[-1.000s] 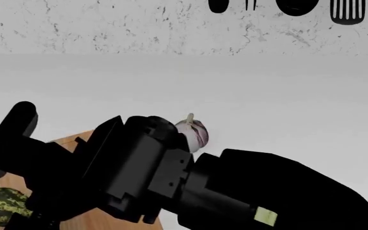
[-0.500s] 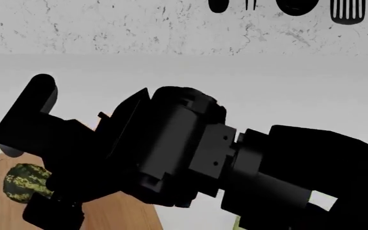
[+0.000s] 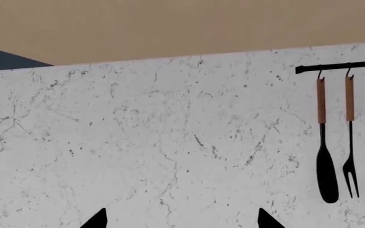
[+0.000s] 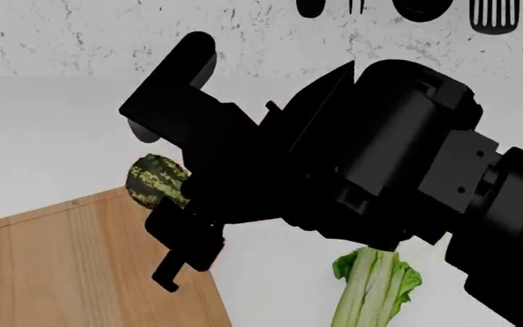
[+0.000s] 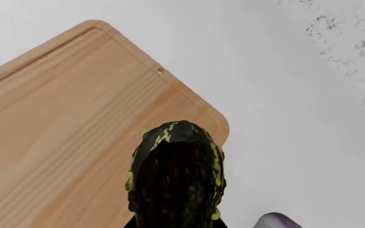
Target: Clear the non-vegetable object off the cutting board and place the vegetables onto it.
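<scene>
My right gripper [image 4: 163, 199] is shut on the dark green, yellow-mottled gourd [image 4: 155, 180] and holds it in the air over the far right corner of the light wooden cutting board [image 4: 62, 266]. In the right wrist view the gourd [image 5: 176, 175] fills the jaws above the board's corner [image 5: 55, 109], and a bit of the pale purple garlic bulb [image 5: 277, 221] shows beside it on the counter. The bok choy [image 4: 377, 289] lies on the white counter right of the board. My left gripper [image 3: 182, 223] is open and empty, facing the wall.
Black utensils hang on a rail on the marbled wall [image 4: 495, 17], also seen in the left wrist view [image 3: 326, 161]. My right arm hides much of the counter in the head view. White counter [image 4: 52, 129] lies behind and right of the board.
My right arm has risen and swung up and to the right with the gourd, lifting it off the board. The bok choy has come into view; the garlic is now hidden in the head view.
</scene>
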